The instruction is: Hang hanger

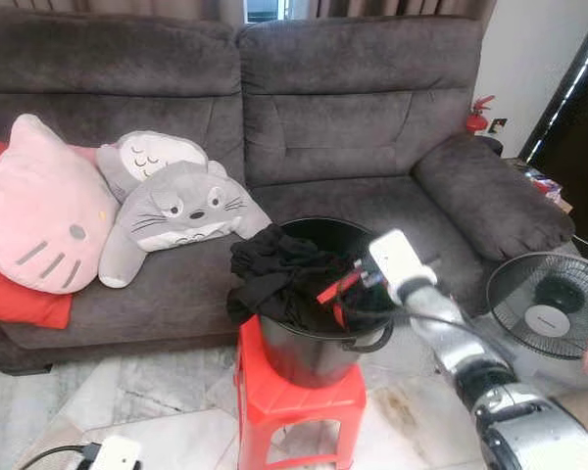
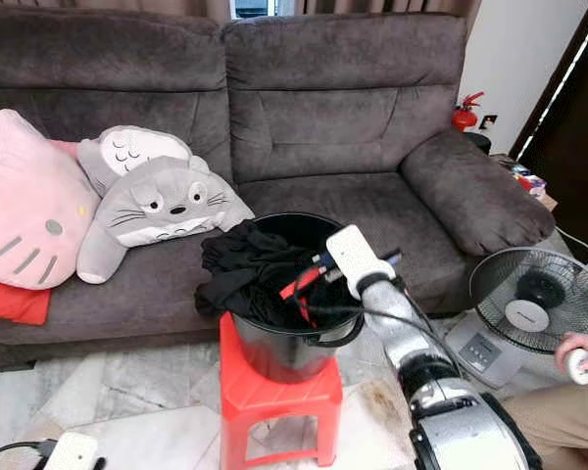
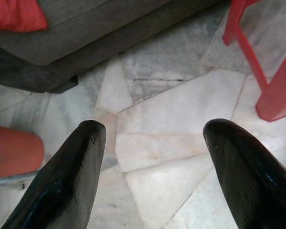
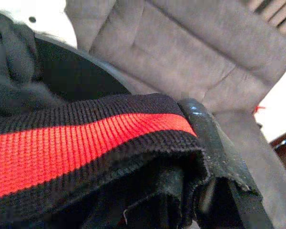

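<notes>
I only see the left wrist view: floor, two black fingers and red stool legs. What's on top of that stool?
Observer: A black bucket with dark clothes spilling over its rim.
Operator: Where's the other arm?
Observer: The right gripper is over the bucket, shut on a red-striped cloth.
Operator: What's behind it?
Observer: A grey sofa with a pink cat pillow.

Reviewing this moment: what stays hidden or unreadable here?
- Right claw fingertips: head views, hidden behind the claw's own white housing.
- Any hanger: covered by clothing.
- Right wrist view: red-striped fabric blocks the grip.
- Fan: cut by the frame edge.
</notes>
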